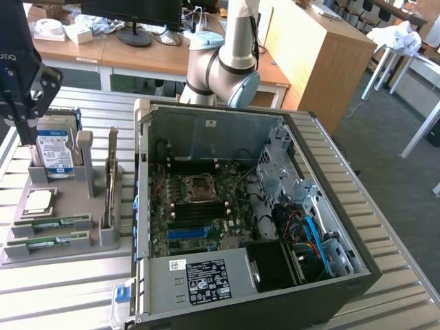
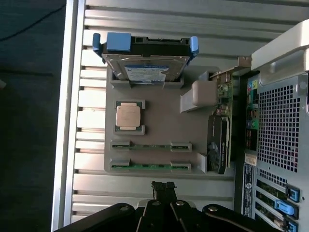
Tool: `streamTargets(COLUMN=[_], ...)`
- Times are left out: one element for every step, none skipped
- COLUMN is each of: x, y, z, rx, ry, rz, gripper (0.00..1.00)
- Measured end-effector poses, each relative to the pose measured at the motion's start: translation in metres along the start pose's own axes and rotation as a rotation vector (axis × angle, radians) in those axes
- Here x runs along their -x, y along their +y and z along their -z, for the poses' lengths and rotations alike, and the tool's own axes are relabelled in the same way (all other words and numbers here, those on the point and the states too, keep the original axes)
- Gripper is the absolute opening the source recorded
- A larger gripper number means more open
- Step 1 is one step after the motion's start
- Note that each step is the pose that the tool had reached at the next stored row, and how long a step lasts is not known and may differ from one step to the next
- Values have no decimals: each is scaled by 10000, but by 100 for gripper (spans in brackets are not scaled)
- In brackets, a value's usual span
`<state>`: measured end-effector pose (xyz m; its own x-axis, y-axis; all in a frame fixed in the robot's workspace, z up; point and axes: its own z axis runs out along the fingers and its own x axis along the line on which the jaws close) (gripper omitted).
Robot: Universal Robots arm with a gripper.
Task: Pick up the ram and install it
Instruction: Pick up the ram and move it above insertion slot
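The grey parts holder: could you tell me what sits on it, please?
Two green ram sticks, a square silver processor, an upright hard drive with blue brackets and a dark expansion card. Slots hide the sticks' lower edges.

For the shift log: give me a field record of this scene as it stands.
gripper: above the parts holder, on the ram sticks' side
ram: two sticks lying in the holder's slots, beside the processor, untouched
parts holder: on the slatted table, at the exterior view's left of the computer case
computer case: side open, motherboard exposed
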<state>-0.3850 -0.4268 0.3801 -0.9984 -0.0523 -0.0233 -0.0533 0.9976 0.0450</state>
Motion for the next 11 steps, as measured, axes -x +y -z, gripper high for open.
streamTargets(x=[0,0,0,0,0,0,0,0,0,0,0], y=[0,0,0,0,0,0,0,0,0,0,0], z=[-1,-1,-1,-2,-2,-2,-2,-3,-3,-3,-3], rx=[5,9,13,18,21,25,30,34,38,42,47], ry=[8,16,24,32,40,49,58,65,74,82,90], rz=[177,353,532,718,897,1076,1268,1446,1627,1807,1986], gripper=[10,10,10,10,10,10,10,10,10,10,10])
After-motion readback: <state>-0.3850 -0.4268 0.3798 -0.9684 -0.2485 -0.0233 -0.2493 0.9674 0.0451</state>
